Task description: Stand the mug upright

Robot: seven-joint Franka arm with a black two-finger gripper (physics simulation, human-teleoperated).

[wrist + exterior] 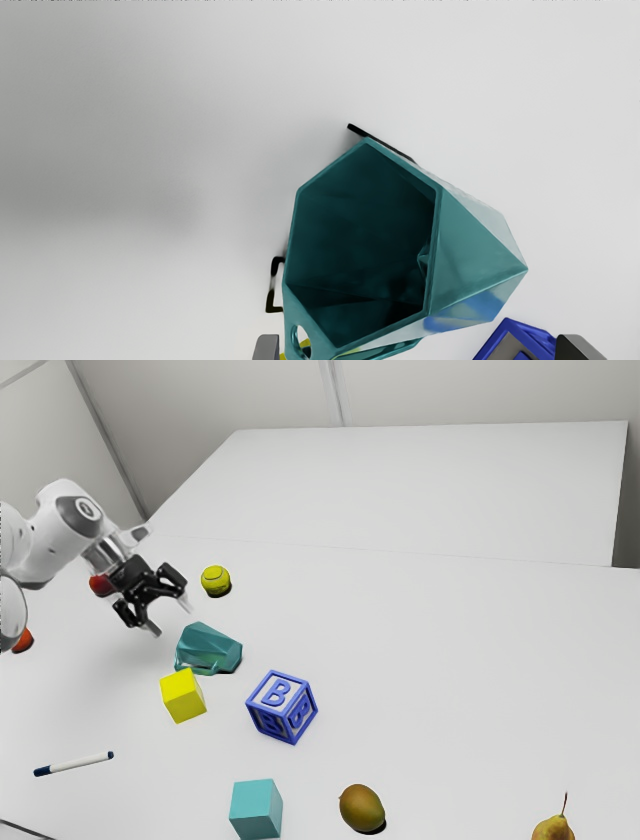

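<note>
One mug (208,644) lay on its side on the bench (450,640), mouth toward the claw (168,616); the claw's two fingers stood wide apart. Two plain cubes were present: one yellow cube (183,696), near the mug's handle, and one teal cube (256,809). Further items: one blue lettered block (282,707), one yellow-green ball (215,581), one pen (75,764), one brownish fruit (361,807), one pear (553,829).

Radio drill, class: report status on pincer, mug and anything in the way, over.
Pincer open, empty. Teal mug on its side. Yellow cube close, may crowd it; blue block nearby.
</note>
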